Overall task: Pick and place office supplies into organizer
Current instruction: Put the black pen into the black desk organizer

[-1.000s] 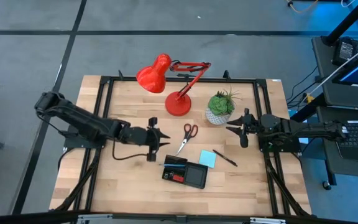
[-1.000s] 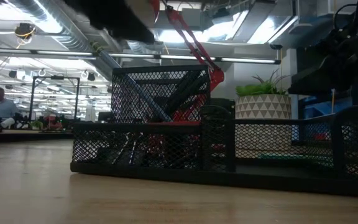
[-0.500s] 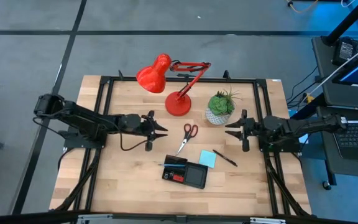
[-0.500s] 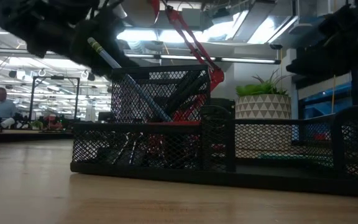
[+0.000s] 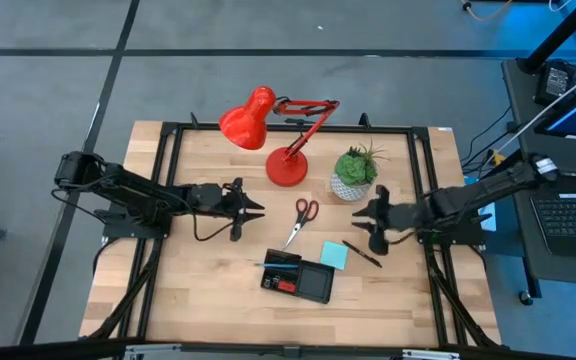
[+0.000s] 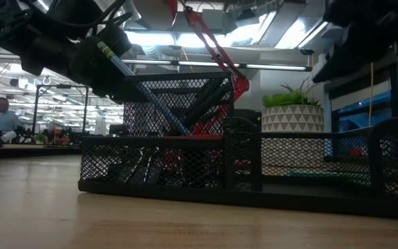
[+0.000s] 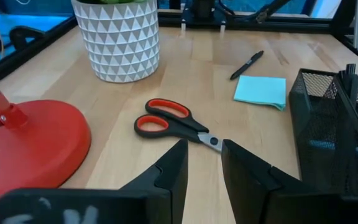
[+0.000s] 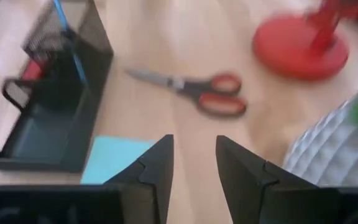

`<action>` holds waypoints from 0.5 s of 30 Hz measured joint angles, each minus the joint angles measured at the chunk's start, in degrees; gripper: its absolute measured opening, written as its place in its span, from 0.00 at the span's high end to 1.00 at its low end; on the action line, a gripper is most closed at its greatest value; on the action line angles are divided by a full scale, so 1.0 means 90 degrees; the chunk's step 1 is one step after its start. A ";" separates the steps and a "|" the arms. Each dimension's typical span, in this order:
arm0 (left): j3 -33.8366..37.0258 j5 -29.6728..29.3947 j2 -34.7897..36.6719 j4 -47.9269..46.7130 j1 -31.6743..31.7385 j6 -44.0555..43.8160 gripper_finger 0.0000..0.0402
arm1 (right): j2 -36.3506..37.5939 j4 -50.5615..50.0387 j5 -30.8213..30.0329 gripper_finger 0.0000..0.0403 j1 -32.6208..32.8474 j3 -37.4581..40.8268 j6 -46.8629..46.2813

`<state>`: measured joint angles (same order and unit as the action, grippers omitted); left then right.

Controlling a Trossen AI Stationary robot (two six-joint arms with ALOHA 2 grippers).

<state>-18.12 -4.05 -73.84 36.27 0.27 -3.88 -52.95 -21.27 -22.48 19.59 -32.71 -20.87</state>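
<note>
The red-handled scissors [image 5: 303,218] lie flat on the wooden table between my two grippers, also seen in the left wrist view [image 7: 173,124]. A light blue sticky-note pad [image 5: 334,255] and a dark pen [image 5: 364,254] lie to their near right. The black mesh organizer [image 5: 298,277] stands at the near middle with pens and a red piece inside. My left gripper [image 5: 255,209] is open, left of the scissors and pointing at them [image 7: 204,163]. My right gripper [image 5: 361,221] is open, hovering right of the scissors, above the pen [image 8: 194,163].
A red desk lamp [image 5: 280,130] and a green plant in a white pot [image 5: 354,173] stand at the far middle. A black frame [image 5: 168,180] borders the table. In the low view a person [image 6: 2,117] sits far off in the room.
My left gripper has drawn back from beside the organizer toward the far left and come lower, now level with the scissors. My right gripper has moved toward the table's left and near edge, over the pen, tipping more downward.
</note>
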 joint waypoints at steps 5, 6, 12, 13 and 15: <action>0.0002 -0.0001 0.0000 -0.0002 0.0000 0.0071 0.77 | -0.1271 -0.1108 -0.0038 0.70 0.0689 -0.0849 -0.1833; 0.0002 0.0000 0.0000 0.0000 0.0000 0.0148 0.77 | -0.1484 -0.1377 -0.0041 0.70 0.0864 -0.0989 -0.2210; 0.0001 -0.0001 0.0000 -0.0002 0.0000 0.0187 0.78 | -0.2270 -0.2250 -0.0159 0.70 0.2002 -0.1376 -0.4408; -0.0001 -0.0001 0.0000 -0.0002 0.0000 0.0175 0.78 | -0.2327 -0.2253 -0.0322 0.70 0.2238 -0.1347 -0.4733; 0.0002 -0.0001 -0.0001 -0.0002 -0.0021 0.0165 0.77 | -0.2415 -0.2311 -0.0799 0.70 0.2717 -0.1269 -0.5382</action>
<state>-18.11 -4.05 -73.85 36.25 0.08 -2.39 -74.68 -42.06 -29.68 44.03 -44.13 -69.31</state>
